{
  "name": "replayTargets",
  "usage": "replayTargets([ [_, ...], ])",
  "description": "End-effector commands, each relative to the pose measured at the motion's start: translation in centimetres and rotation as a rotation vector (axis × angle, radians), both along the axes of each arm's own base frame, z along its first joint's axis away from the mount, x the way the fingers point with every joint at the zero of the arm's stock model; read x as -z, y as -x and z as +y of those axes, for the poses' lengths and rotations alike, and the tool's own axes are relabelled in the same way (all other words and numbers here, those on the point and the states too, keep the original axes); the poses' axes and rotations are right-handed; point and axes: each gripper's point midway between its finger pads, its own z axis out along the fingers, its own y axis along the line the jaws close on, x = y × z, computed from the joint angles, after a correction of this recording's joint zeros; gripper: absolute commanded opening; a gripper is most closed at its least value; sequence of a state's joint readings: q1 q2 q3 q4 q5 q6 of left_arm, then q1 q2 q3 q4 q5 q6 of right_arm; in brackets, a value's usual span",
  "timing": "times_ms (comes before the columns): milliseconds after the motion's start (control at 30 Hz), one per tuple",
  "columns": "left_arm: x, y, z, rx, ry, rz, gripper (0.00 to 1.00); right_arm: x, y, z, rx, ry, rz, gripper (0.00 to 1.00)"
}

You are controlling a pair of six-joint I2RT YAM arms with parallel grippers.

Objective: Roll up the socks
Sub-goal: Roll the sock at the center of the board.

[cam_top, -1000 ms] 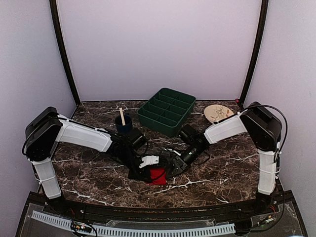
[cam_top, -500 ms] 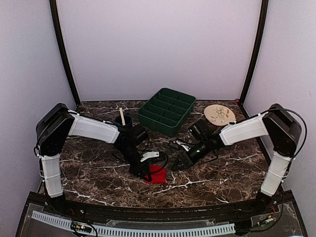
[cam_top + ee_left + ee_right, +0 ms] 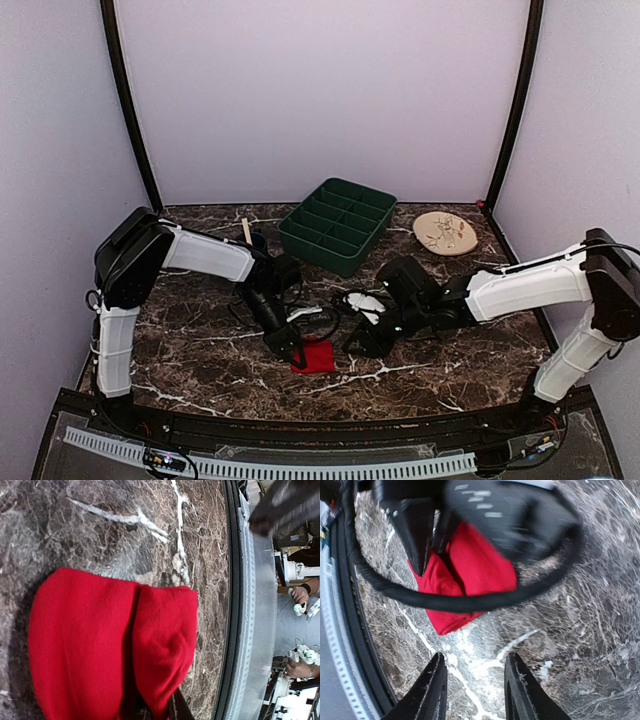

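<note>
Pale lilac walls (image 3: 320, 90) box in a dark brown, white-veined marble table (image 3: 190, 350) that carries everything. From its near edge the white-and-black left arm (image 3: 205, 258) and right arm (image 3: 520, 290) reach inward and meet low over the front middle, where the work lies. At the back, well apart from both, sit a dark green plastic compartment tray (image 3: 322, 250), a round pale wooden plate (image 3: 445, 232) and a small dark blue cup (image 3: 252, 248) holding a wooden stick (image 3: 246, 233). None of them appears to play a part in the task.

A bright red fabric sock (image 3: 318, 356) lies on the table near the front edge, doubled over into a short, thick bundle. The left wrist view shows one fold lapping the other. The left claw (image 3: 290, 348) is clamped on one edge of it, jaws together on the cloth, probably to keep the fold from springing open. The right claw (image 3: 476, 687) hovers just beside the sock over bare marble, jaws apart and empty, seemingly placed to take the next grip. The roll looks partly made. A dark teal-green sock cannot be picked out in any view.
</note>
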State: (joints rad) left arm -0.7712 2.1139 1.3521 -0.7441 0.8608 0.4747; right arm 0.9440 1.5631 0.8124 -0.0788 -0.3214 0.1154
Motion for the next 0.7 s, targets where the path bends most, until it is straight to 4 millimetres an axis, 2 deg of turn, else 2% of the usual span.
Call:
replayTargets([
  [0, -0.5, 0.8, 0.4, -0.015, -0.029, 0.105, 0.03, -0.8, 0.0, 1.8, -0.042, 0.039, -0.177, 0.36],
  [367, -0.5, 0.6, 0.5, -0.042, -0.031, 0.163, 0.02, 0.5, 2.4, 5.0, -0.183, 0.125, -0.280, 0.40],
  [667, -0.6, 0.7, 0.8, -0.044, -0.026, 0.194, 0.02, 2.3, 2.8, 6.3, -0.251, 0.190, -0.319, 0.41],
])
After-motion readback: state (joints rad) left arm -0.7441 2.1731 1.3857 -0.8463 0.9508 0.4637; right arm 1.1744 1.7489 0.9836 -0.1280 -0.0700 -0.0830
